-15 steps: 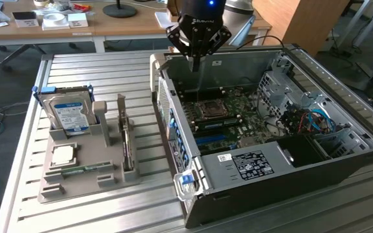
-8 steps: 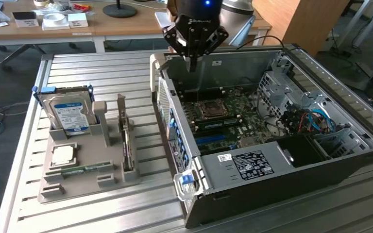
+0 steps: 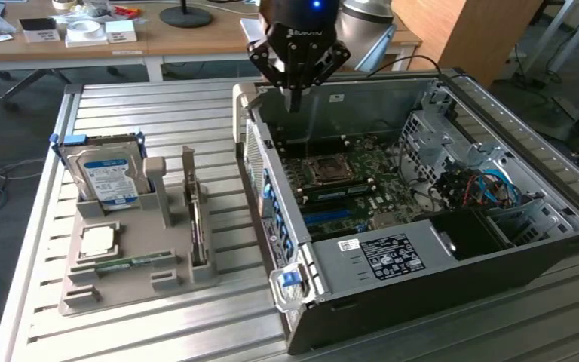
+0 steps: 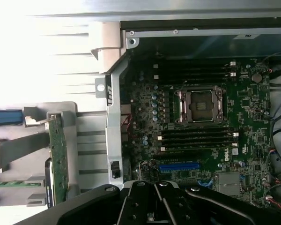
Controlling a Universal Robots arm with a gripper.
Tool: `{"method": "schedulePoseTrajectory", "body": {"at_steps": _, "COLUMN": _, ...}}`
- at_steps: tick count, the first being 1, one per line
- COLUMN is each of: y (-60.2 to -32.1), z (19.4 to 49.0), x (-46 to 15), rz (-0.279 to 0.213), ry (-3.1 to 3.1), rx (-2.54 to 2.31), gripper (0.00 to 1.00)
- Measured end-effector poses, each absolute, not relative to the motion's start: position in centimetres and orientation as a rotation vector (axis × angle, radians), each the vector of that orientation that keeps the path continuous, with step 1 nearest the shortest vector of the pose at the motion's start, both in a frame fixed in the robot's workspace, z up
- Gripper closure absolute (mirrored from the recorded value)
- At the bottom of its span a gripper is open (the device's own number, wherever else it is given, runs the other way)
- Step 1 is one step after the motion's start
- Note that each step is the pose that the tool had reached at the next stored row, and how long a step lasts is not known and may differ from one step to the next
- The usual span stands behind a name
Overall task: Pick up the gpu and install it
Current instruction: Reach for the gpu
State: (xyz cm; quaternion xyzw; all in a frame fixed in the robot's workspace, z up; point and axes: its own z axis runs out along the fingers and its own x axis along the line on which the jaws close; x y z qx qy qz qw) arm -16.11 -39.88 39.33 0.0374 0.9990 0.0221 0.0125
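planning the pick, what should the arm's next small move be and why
Probably shift the end effector across to above the gpu and open it. It hangs shut and empty over the open computer case, while the gpu stands on edge in the tray, untouched.

The gripper is matte black: a blocky housing with pale lettering across its front and a small blue light glowing above that. Hinged black links taper to slim fingers, with round pivot pins at the joints. Behind the housing sits a silver-grey arm joint.
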Motion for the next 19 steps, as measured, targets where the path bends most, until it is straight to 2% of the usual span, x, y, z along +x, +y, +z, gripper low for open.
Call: {"method": "schedulePoseTrajectory", "body": {"at_steps": 19, "y": -39.9, "z": 39.3, "x": -17.5, "rz": 0.069, "ry": 3.114, "rx": 0.117, "gripper": 0.89}}
